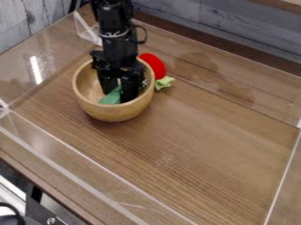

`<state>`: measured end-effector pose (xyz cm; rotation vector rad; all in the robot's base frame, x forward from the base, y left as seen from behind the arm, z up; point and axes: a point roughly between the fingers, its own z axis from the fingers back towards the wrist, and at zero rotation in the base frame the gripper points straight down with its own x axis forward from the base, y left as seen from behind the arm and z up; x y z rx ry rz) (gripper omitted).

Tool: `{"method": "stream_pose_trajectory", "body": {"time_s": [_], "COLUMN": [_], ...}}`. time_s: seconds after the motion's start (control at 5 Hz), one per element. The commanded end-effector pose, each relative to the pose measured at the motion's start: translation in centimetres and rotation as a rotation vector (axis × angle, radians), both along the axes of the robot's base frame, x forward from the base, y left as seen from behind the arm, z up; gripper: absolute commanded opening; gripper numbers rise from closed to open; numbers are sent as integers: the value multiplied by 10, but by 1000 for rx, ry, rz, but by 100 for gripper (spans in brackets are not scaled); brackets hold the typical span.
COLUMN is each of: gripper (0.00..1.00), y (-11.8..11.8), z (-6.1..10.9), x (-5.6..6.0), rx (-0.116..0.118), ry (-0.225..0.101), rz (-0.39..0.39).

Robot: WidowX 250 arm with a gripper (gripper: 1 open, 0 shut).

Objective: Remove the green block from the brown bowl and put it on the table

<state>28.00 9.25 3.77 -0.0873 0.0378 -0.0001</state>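
1. Pincer (120,88) — pointing straight down inside the brown bowl (84,95), fingers drawn together on the green block (112,95), by the look of it clamped on it.
2. Green block — low in the bowl's hollow, directly beneath the pincer and between its fingers, with a green corner showing toward the bowl's near-left wall; long axis hard to read, mostly hidden by the black fingers.
3. Brown bowl — toward the far-left corner of the desk (200,149), well clear of the near and right edges; red strawberry-like toy (152,66) just beside its far-right rim, green leaves touching or nearly touching the rim.
4. Deciding relation — block straight below the wrist, thick rim all round it, so up and out is the only free way; no sideways travel possible before the block tops the rim.
5. Step in hand, as a judgement — grasp made, lift not yet begun; block not yet out of the bowl.
6. Open wood for the set-down — toward the near and right edges, away from the toy.
7. Risk — a loose hold on so small and flat a piece, or a finger catching the rim and dragging the bowl along.
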Motion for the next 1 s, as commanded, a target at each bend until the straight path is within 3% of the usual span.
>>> {"method": "stream_pose_trajectory", "body": {"time_s": [0.0,0.8], "gripper": [0,0], "y": [1,-14], "z": [29,44], "x": [15,20], "rx": [29,13], "ry": [-94,-114], "rz": [-2,-7]}}
